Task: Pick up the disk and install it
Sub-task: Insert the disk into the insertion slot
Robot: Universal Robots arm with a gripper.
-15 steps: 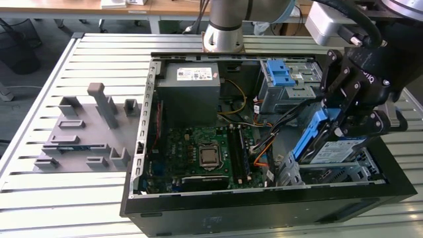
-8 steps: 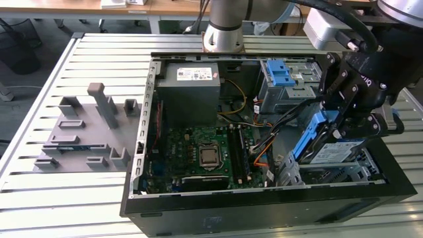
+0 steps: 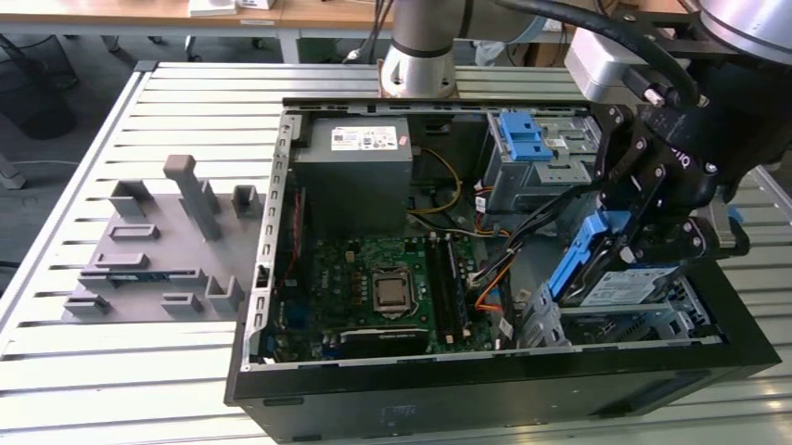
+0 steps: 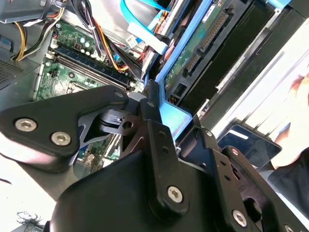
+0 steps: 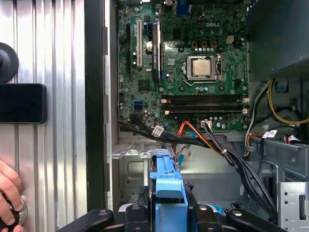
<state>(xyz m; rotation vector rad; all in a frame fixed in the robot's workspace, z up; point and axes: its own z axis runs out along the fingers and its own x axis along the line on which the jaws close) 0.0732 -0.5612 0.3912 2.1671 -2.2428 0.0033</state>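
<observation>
Fingers (image 5: 193,205) clamp the disk (image 3: 615,289) at the open computer case (image 3: 495,394) on a slatted table (image 3: 185,93); desks (image 3: 148,14) behind.

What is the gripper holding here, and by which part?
The gripper holds the disk by its blue rail frame.

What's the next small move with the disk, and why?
Probably ease the disk down slightly into the drive cage: the gripper holds it tilted above the cage, not yet seated, and black cables run close beside it.
</observation>
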